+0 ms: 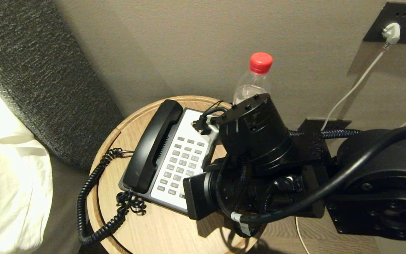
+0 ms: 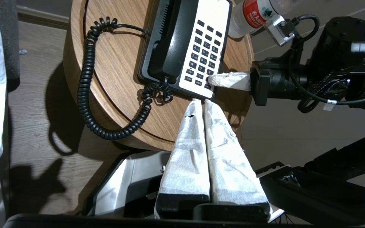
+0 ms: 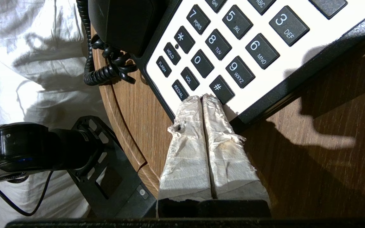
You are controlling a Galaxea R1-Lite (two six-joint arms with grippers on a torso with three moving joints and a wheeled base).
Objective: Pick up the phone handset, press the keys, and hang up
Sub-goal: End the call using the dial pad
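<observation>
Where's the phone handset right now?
In the head view the phone handset lies in its cradle along the left side of the phone base, beside the keypad, on the round wooden table.

black right arm [image 1: 256, 141] with looping black cables, jaws wrapped in frayed white tape.

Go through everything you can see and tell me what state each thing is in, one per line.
Phone handset: resting on the phone base, not lifted.
Coiled cord: slack, looping over the table edge.
Bottle: upright, red cap on.
Wall plug: plugged into the socket.
Right hand: shut, tips at the keypad's bottom row.
Left hand: shut, empty, near the phone's corner.
</observation>
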